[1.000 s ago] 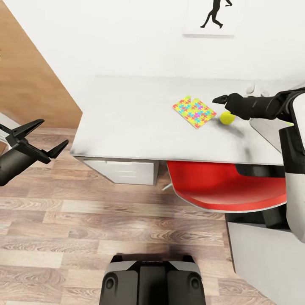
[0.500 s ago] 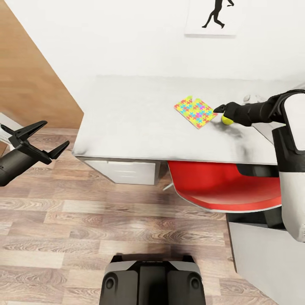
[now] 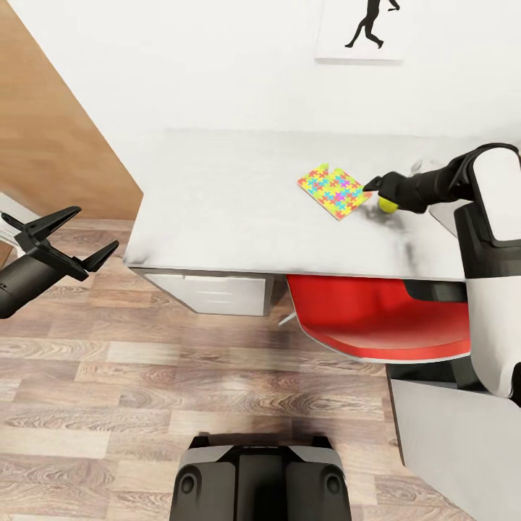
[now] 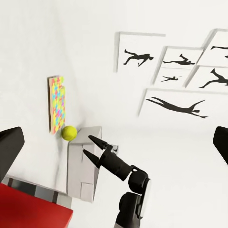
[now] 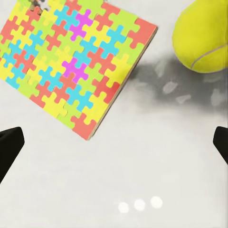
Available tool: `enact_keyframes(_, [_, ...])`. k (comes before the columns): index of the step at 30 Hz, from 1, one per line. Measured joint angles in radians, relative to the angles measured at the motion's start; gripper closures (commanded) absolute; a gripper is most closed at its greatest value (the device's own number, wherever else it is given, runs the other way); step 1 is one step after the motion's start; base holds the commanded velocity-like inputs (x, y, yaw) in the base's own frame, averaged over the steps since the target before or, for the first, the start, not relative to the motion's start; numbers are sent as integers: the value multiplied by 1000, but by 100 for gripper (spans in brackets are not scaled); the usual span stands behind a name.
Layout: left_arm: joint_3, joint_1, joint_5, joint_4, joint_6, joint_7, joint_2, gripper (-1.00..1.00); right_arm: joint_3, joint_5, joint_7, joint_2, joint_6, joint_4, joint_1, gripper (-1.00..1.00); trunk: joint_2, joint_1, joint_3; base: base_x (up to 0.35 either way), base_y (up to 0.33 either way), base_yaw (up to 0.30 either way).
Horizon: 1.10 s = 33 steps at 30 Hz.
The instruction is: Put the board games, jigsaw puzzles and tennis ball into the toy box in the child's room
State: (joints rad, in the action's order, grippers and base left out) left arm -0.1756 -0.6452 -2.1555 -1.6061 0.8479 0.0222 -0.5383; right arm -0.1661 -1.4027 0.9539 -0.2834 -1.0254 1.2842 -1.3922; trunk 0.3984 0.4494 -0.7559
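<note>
A multicoloured jigsaw puzzle lies flat on the pale table, and the right wrist view shows it close up. Just right of it rests the yellow-green tennis ball, partly covered by my right gripper. That gripper is open and low over the tabletop between puzzle and ball, holding nothing. In the left wrist view the right gripper shows its spread fingers beside the ball, with the grey toy box behind it. My left gripper hangs open over the floor, far left of the table.
A red chair is tucked under the table's front edge, with a white drawer unit to its left. A wooden panel stands at the left. A grey cabinet is at the lower right. Wood-plank floor lies between my base and the table.
My right gripper has come down and left, from above the ball to low beside the puzzle's corner, and its elbow has risen. The left arm has stayed put.
</note>
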Motion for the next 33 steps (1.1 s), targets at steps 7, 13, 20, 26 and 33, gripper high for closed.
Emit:
enact_keyframes(7, [0, 0, 1, 0, 1, -1, -1, -100, 1, 53, 5, 4, 0, -13, -13, -100, 0, 0, 0, 41, 0, 0])
enact_keyframes(13, [0, 0, 2, 0, 1, -1, -1, -100, 4, 84, 6, 5, 2, -18, -16, -100, 0, 0, 0, 204, 0, 0])
enact_keyframes(20, [0, 0, 2, 0, 1, 0, 1, -100, 5, 95, 7, 0, 5, -27, -17, -100, 0, 0, 0, 122, 0, 0])
enact_keyframes(26, [0, 0, 2, 0, 1, 0, 1, -100, 5, 99, 7, -2, 6, -51, -17, -100, 0, 0, 0, 37, 0, 0])
enact_keyframes(33, [1, 0, 2, 0, 1, 0, 2, -100, 4, 102, 6, -1, 9, -92, -17, -100, 0, 0, 0, 12, 0, 0])
